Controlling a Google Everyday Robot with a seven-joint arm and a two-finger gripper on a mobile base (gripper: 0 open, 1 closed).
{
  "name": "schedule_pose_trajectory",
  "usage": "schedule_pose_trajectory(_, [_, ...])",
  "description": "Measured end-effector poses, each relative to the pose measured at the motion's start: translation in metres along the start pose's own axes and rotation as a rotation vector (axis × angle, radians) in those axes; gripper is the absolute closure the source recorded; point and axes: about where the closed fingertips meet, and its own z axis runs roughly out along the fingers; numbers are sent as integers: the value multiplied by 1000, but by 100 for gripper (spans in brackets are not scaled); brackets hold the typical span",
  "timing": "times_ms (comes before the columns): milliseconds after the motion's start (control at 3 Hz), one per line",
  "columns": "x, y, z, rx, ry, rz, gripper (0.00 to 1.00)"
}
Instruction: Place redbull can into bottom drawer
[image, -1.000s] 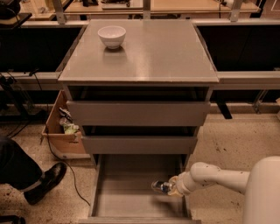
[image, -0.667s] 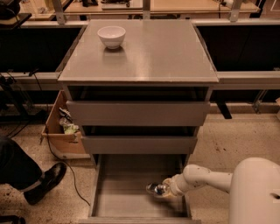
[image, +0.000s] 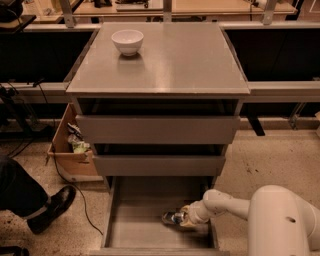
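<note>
The bottom drawer (image: 135, 235) is pulled open below the two upper grey drawers. The redbull can (image: 172, 218), shiny silver, lies low over the drawer floor at its right side. My gripper (image: 183, 218) reaches in from the right on a white arm and is shut on the can's right end. The can's left end sticks out toward the drawer's middle.
A white bowl (image: 127, 41) stands on the cabinet top (image: 170, 60) at the back left. A cardboard box (image: 72, 150) with clutter sits on the floor left of the cabinet. A person's leg and black shoe (image: 50, 207) are at the lower left.
The gripper with the can has moved a little left and deeper over the drawer floor. My arm's white body has come further into view at the lower right.
</note>
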Motion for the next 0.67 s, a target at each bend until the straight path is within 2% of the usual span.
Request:
schedule_pose_trajectory(333, [0, -2, 24, -28, -14, -1, 84])
schedule_pose_trajectory(667, [0, -2, 41, -49, -28, -1, 61])
